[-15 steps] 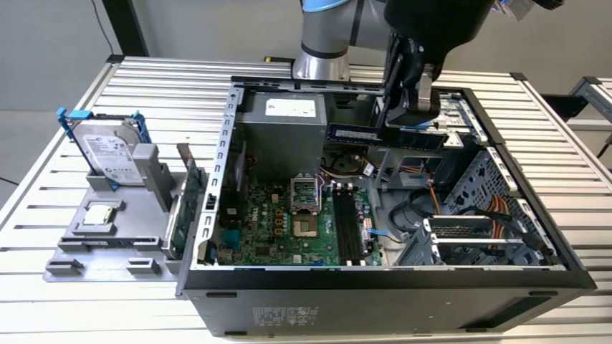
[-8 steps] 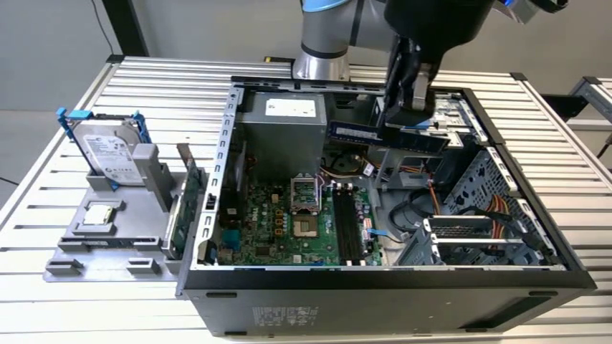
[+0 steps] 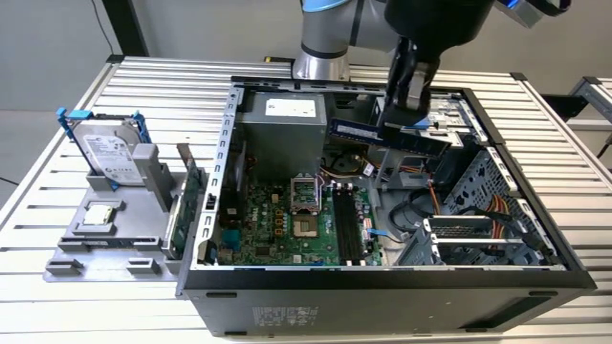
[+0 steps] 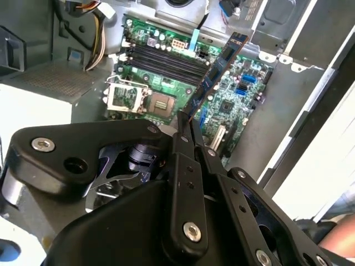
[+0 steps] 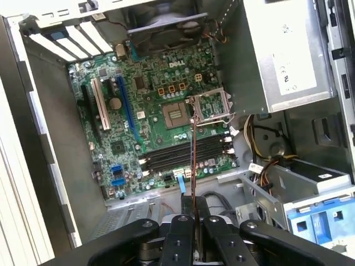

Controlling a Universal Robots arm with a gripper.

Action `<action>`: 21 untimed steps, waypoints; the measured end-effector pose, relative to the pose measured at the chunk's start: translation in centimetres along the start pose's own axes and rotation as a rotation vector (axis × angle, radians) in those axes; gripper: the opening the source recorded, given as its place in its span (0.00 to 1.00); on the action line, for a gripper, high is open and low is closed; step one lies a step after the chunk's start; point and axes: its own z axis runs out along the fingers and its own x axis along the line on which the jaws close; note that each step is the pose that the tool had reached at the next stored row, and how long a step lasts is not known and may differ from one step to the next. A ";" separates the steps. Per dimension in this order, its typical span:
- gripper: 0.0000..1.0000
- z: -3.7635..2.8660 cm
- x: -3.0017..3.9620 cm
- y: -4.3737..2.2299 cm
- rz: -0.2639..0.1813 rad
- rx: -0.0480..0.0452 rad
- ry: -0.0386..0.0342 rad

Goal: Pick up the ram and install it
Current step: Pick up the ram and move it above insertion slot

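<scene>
Gripping the ram (image 3: pixel 359 131) edge-on, the gripper (image 3: pixel 403 118) has its jaws closed on one long edge; the blue stick projects beyond them, above the motherboard (image 5: pixel 138 111) memory slots (image 5: pixel 183 155).

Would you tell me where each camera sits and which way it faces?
Exterior view: off the arm, looking down into the open computer case; the arm and gripper show.
First wrist view: on the wrist, facing the motherboard past the gripper.
Second wrist view: on the wrist, facing the motherboard obliquely past the gripper.
Shared: all three show the ram clamped in the gripper.
</scene>
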 end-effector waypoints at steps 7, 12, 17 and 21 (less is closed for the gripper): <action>0.00 0.00 0.00 0.00 0.067 0.0034 -0.0002; 0.00 0.00 0.00 0.00 0.115 0.0057 -0.0004; 0.00 0.00 0.00 0.00 0.162 0.0080 -0.0005; 0.00 0.00 0.00 0.00 0.198 0.0098 -0.0005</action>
